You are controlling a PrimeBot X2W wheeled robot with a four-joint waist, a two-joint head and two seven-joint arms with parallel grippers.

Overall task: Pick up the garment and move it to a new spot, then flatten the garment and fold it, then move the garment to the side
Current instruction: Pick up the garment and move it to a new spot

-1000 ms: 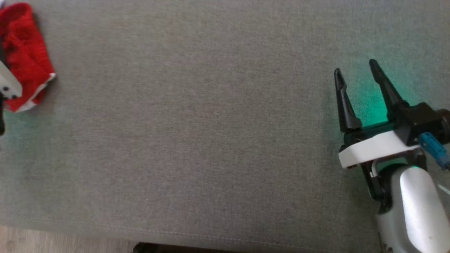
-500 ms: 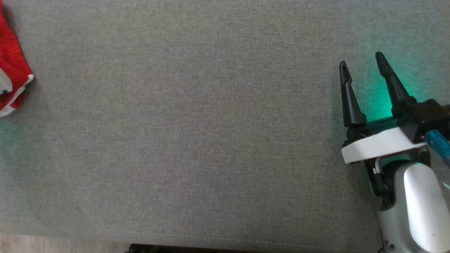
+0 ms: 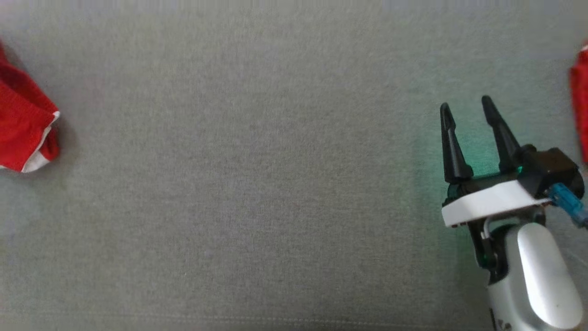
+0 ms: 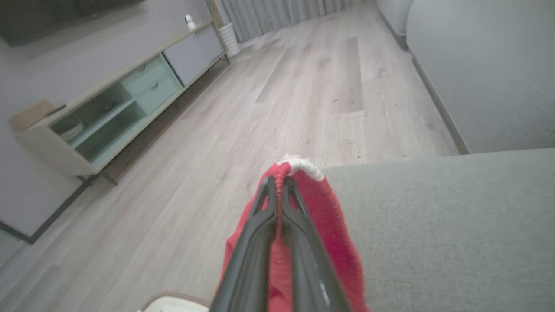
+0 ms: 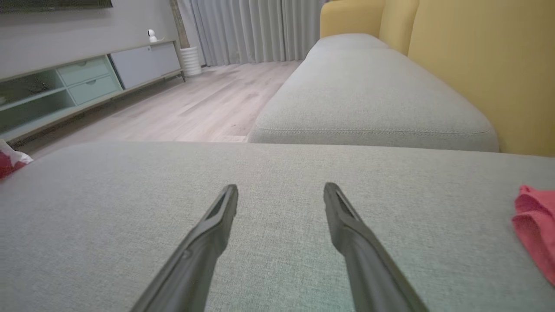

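Reading from the left, the garment sits at the far left edge of the head view, a red knit with a white hem, over the grey cushion. Whether it rests on the cushion or hangs clear of it I cannot tell. On the left wrist view my left jaws are pinched tight on it. The fingers meet over a ridge of red just below the hem, the cloth bunches down around them, and the cushion's edge and the wood floor lie close beyond. How long the garment runs I cannot say, as it is bunched and cut off by the frame.

The wide grey stretch of cushion lies to the right of the left jaws, so I judge the carry to a new spot goes rightward.

Farther right, my right jaws stand wide and hold nothing, fingers pointing up the view over the cushion, well apart from the garment. Past them, at the right edge, a second red cloth just shows. The right arm is nearer to that cloth; the left arm alone has the garment.
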